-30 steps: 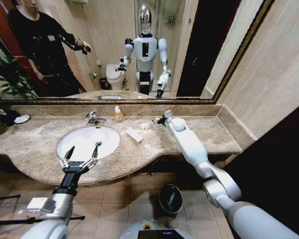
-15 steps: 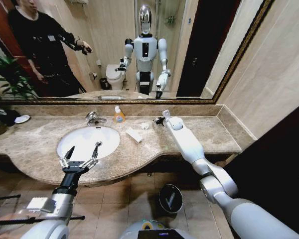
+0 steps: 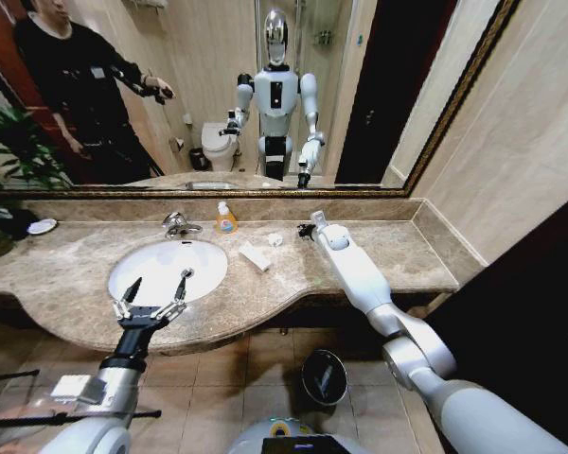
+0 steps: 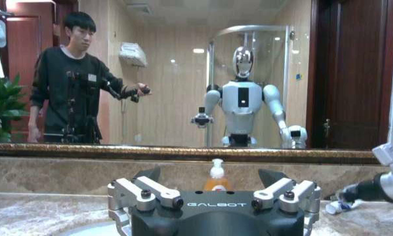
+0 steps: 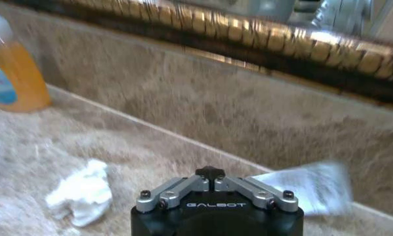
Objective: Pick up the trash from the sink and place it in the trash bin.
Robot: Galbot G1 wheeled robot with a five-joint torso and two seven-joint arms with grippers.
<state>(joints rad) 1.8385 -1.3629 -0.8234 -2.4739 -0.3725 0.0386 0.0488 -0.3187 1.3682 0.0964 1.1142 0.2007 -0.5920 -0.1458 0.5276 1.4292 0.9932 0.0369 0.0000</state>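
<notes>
The white sink [image 3: 151, 274] lies in the marble countertop [image 3: 398, 260]. Above its front rim my left gripper [image 3: 160, 281] [image 4: 211, 174] hovers open and empty. At the back of the counter, close to the backsplash, my right gripper [image 3: 303, 230] [image 5: 213, 173] [image 4: 346, 195] is shut beside a small white tube [image 5: 311, 184] [image 4: 334, 207]. More trash lies on the counter: a flat white packet [image 3: 255, 256] and a crumpled scrap [image 3: 275, 239] [image 5: 81, 194] between the sink and the right gripper. The black trash bin [image 3: 324, 376] stands on the floor under the counter edge.
An orange soap bottle [image 3: 226, 219] [image 5: 9, 73] and a chrome faucet [image 3: 177, 224] stand behind the sink. A mirror spans the wall above the backsplash. A plant [image 3: 9, 161] sits at the far left. A side wall bounds the counter's right end.
The right gripper has shifted only slightly near the backsplash. The left arm has not moved.
</notes>
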